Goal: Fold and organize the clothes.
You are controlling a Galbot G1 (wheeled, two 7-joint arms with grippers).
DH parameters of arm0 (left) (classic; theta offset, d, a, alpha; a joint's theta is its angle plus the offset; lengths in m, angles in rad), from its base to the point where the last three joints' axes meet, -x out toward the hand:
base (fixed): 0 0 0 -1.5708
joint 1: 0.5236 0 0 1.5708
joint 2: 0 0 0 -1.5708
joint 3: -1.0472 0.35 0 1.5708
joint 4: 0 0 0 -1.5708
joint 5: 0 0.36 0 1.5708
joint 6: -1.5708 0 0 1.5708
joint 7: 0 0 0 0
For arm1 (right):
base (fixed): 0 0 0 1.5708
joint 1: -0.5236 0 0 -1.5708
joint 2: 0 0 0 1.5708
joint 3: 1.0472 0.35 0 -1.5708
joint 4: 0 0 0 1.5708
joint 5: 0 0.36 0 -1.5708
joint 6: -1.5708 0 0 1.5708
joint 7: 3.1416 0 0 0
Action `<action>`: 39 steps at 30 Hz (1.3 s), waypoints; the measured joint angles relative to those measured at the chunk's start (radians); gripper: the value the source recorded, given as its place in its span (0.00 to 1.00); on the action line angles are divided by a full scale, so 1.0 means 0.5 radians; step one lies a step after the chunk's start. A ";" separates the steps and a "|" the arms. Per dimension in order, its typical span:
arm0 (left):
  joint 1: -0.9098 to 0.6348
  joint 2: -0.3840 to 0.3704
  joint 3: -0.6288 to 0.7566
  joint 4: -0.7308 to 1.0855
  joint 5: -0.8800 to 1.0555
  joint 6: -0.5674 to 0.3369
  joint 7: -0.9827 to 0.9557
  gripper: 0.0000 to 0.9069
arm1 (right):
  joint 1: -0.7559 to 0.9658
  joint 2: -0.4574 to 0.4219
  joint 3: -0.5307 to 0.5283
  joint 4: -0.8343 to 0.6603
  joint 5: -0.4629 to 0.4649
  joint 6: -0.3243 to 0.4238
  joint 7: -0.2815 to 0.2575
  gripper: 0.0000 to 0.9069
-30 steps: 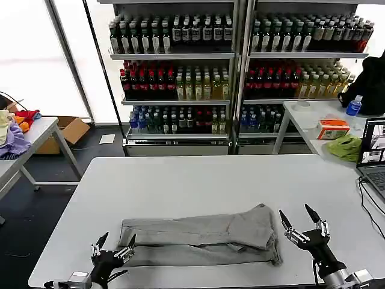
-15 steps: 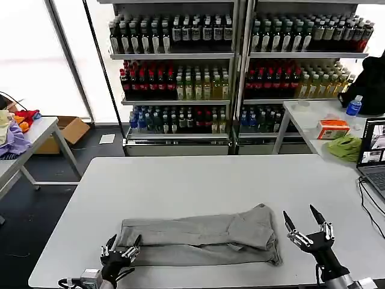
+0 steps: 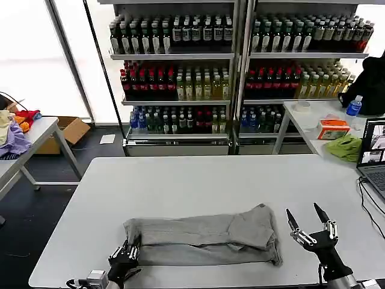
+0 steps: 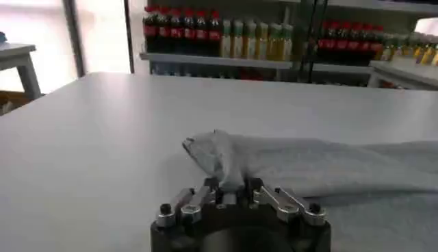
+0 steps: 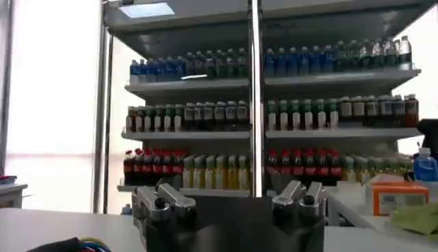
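Note:
The light grey T-shirt (image 3: 204, 238) lies folded into a long band across the near part of the white table (image 3: 198, 180), with a sleeve flap turned up at its right end. My left gripper (image 3: 130, 250) is at the band's left end, shut on a raised pinch of the fabric. In the left wrist view that corner of the T-shirt (image 4: 219, 154) stands up between the closed fingers of the left gripper (image 4: 229, 188). My right gripper (image 3: 308, 218) hovers open just right of the shirt, apart from it and holding nothing. In the right wrist view the right gripper (image 5: 231, 200) points at the shelves.
A laptop (image 3: 374, 150) and its cable sit at the table's right edge. Behind it a side table holds a lime-green cloth (image 3: 344, 146) and an orange box (image 3: 332, 128). Bottle shelves (image 3: 228, 66) stand behind. A table with garments (image 3: 12, 135) is at the left.
My left gripper moved in to the shirt's left end and shut on it, drawing that edge slightly right. My right gripper drifted a little right and up, still open.

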State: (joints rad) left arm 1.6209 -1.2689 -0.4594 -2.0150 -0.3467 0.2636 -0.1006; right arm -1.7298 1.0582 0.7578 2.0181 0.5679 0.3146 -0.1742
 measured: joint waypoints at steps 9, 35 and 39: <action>0.015 0.055 -0.164 -0.059 -0.070 -0.011 0.087 0.00 | 0.024 -0.009 -0.009 -0.009 0.009 0.003 0.006 1.00; 0.031 0.403 -1.117 -0.284 -0.331 0.206 0.284 0.01 | 0.025 -0.002 -0.028 -0.003 0.029 0.004 0.017 1.00; -0.003 0.397 -0.896 -0.401 -0.421 0.284 0.208 0.01 | 0.007 0.009 -0.021 0.004 0.024 0.011 0.012 1.00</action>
State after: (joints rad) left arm 1.6196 -1.0706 -0.9075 -2.2157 -0.5571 0.4054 0.0033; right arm -1.7265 1.0629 0.7472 2.0200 0.5799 0.3202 -0.1680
